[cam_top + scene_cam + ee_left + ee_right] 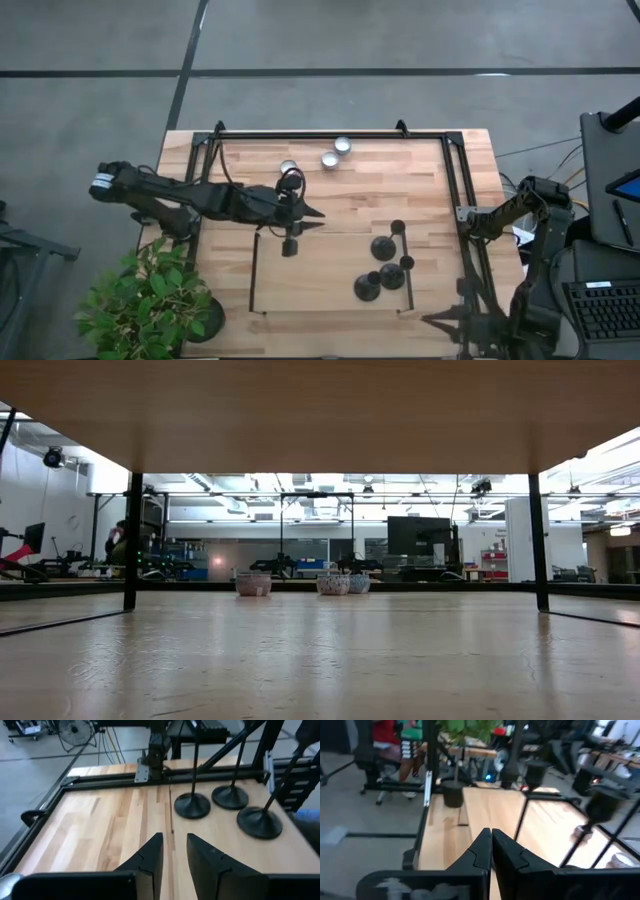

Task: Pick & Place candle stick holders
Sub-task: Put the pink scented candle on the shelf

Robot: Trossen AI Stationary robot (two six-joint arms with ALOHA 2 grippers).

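Reaching toward three black candle stick holders, the left gripper (318, 215) hangs over the middle of the wooden surface (420, 180) with its fingers (150, 855) slightly apart and empty. The holders stand upright in a tight cluster on the right half of the surface: one nearer the middle (385, 247), one toward the right rail (393, 275) and one nearest the front edge (367, 288), their round bases close together or touching. The likely hazard is this crowding: fingers closing on one thin stem could nudge a neighbouring base or stem and tip it. A narrow opening also leaves little margin for centring on a stem. Three silver tealights (330, 159) lie near the far rail and pose little risk. The right gripper (491, 842) moves over the front right of the surface, fingers together.
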